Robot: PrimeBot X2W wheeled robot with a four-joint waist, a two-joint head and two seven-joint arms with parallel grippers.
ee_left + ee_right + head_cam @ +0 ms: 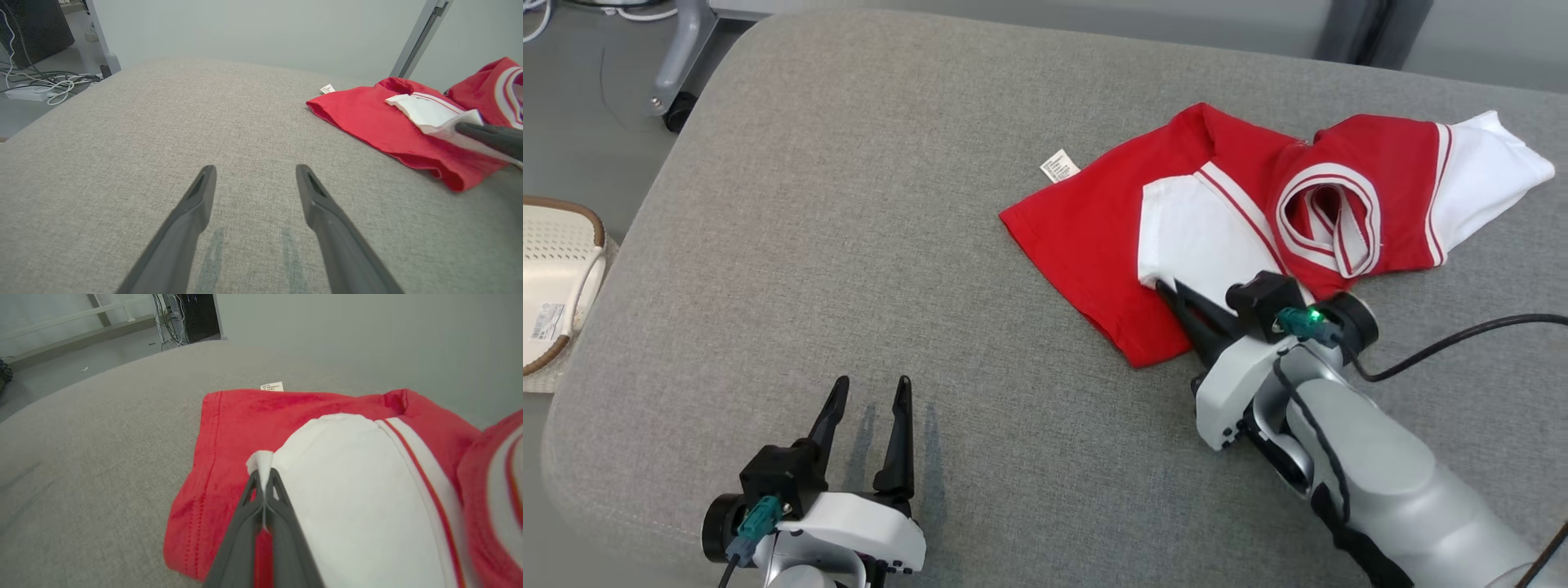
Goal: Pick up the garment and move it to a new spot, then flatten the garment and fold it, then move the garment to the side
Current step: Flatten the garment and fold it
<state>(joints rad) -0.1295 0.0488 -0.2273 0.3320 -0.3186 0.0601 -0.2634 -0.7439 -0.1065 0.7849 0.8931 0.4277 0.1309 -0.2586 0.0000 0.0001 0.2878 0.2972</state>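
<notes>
Largest: the grey padded surface, which takes up most of the scene, with both arms working over it. On it the garment, a small red shirt with white striped sleeves, lies rumpled ahead of and under the right fingers and well off to the right of the left fingers. It is not flat. The body is bunched, one sleeve is folded in over the red front, and the far sleeve splays out beyond the neck band. The near white sleeve is the part in play, and its lower edge runs straight into the right fingertips. On the right gripper the fingers are together, clamped on a pinch of that white hem. A small tuft of cloth stands up past the tips in the right wrist view. The cloth around the pinch looks barely raised, and the rest lies on the pad. On the left gripper the fingers are apart, with nothing between them but bare pad. Progress, as a judgement: early. The grasp for the first pick-up appears made. The lift and carry to a new spot are not yet done, and flattening, folding and the final move aside all remain. Smallest: the care label pokes out from the shirt's edge beyond the right fingertips and lies on the pad.
</notes>
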